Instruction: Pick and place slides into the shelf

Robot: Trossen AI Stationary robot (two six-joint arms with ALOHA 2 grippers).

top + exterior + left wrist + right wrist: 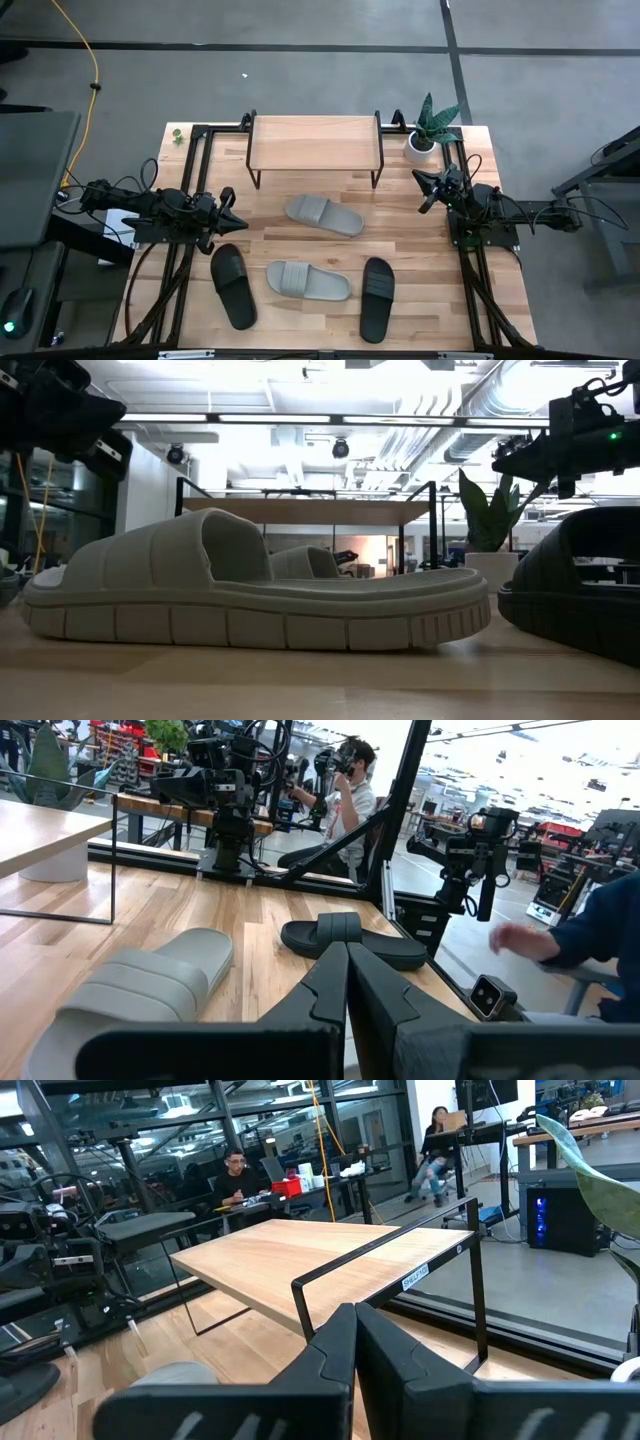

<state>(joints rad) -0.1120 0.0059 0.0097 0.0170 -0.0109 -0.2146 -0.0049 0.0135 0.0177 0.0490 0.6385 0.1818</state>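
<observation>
Two light grey slides lie soles down on the table: one (323, 214) in front of the shelf, one (308, 281) nearer the near edge. A black slide (233, 285) lies near-left, another (377, 298) near-right. The shelf (314, 143), a light-wood board on dark legs, stands at the far middle. My left gripper (232, 211) hovers shut above the table's left side, fingers pointing right. My right gripper (424, 186) hovers shut at the right, beside the shelf's right end. In the low view the near grey slide (255, 592) fills the front.
A potted plant (430, 128) in a white pot stands at the far right corner beside the shelf. Dark frame rails (170, 270) run along the table's left and right sides. People sit in the room beyond the table.
</observation>
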